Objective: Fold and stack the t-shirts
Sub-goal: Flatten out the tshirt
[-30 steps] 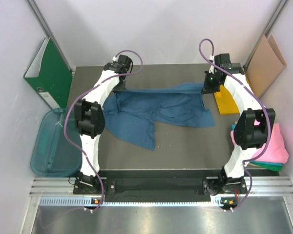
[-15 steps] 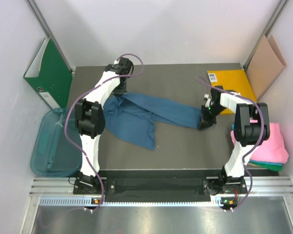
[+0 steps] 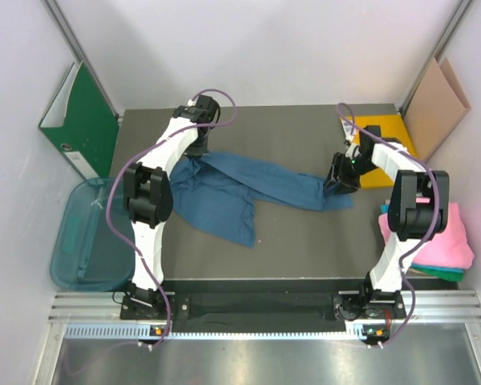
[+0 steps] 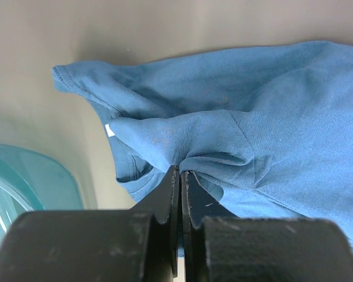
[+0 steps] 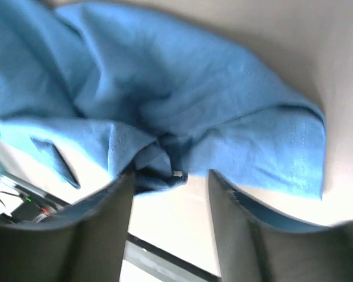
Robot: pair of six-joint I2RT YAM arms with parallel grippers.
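Note:
A dark blue t-shirt (image 3: pixel 248 188) lies crumpled across the middle of the table, folded into a narrow band toward the right. My left gripper (image 3: pixel 195 151) is at its far left corner, and the left wrist view shows the jaws (image 4: pixel 180 171) shut on a bunched fold of the blue t-shirt (image 4: pixel 265 123). Over the shirt's right end, my right gripper (image 3: pixel 339 178) stands open. In the right wrist view the blue cloth (image 5: pixel 182 88) bunches against the left finger (image 5: pixel 100 223), and nothing is pinched between the fingers (image 5: pixel 170 176). A pink t-shirt (image 3: pixel 454 235) lies on a teal-green one (image 3: pixel 442 273) at the right edge.
A yellow envelope (image 3: pixel 382 138) lies at the far right of the table, beside a brown cardboard sheet (image 3: pixel 437 103) leaning on the wall. A green binder (image 3: pixel 84 120) stands at the far left. A teal translucent bin (image 3: pixel 84 239) sits left of the table.
My right gripper carried the shirt's right end from the far edge toward the near side, narrowing the shirt, then opened, let go and drew back a little. My left gripper stayed shut in place.

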